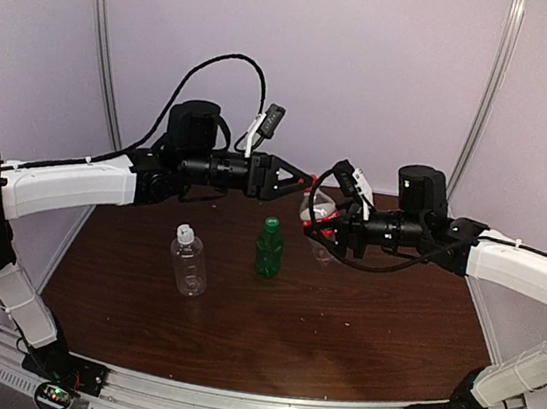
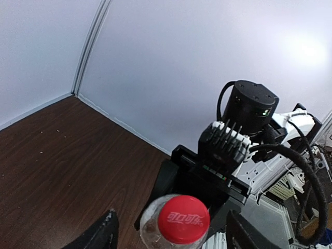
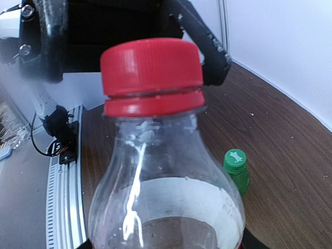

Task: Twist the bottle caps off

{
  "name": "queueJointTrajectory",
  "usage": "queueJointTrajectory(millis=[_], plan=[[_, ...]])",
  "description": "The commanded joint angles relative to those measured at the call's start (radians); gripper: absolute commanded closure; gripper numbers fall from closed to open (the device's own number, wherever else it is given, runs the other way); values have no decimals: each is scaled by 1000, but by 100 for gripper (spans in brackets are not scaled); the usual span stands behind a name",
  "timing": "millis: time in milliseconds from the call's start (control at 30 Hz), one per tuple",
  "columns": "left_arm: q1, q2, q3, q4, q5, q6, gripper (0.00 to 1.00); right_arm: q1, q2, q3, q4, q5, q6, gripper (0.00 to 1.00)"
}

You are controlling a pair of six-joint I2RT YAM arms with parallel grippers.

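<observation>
dark wood table (image 1: 358, 327), white walls (image 1: 371, 76); right gripper (image 1: 319, 223) pinches the red-capped bottle (image 3: 166, 197) at 1 o'clock of the green bottle (image 1: 269, 249); left gripper (image 1: 304, 180) spread, clear of its red cap (image 2: 183, 219); white-capped bottle (image 1: 188, 264) at 9 o'clock

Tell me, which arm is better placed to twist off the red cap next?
Left: its open fingers sit either side of the red cap, while the right arm holds the bottle.

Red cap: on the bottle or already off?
On. Right wrist view shows the red cap seated on the bottle; whether it is loosened, cannot tell.
</observation>
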Motion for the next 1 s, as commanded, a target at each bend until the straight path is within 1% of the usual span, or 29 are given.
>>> queueJointTrajectory(millis=[0, 33, 133, 300, 333, 433, 533, 800, 967], plan=[[29, -62, -38, 188, 246, 74, 24, -4, -9, 17, -21, -191, -33, 58], [30, -66, -40, 190, 270, 102, 22, -4, -3, 22, -23, -227, -31, 58], [31, -71, -35, 187, 334, 154, 20, -4, 16, 36, -25, -313, -23, 57], [32, -59, -32, 209, 421, 184, 21, -4, 40, 53, -6, -414, -9, 56], [32, -53, -29, 214, 438, 184, 21, -4, 41, 53, 0, -424, 14, 56], [31, -38, -23, 220, 466, 184, 26, -4, 46, 55, 20, -454, 33, 56], [31, -27, -21, 232, 480, 183, 32, -5, 48, 59, 30, -474, 42, 56], [31, 3, -17, 233, 488, 166, 45, -4, 44, 56, 34, -491, 64, 56], [29, 11, -23, 249, 498, 148, 51, -4, 43, 57, 65, -484, 72, 56]])
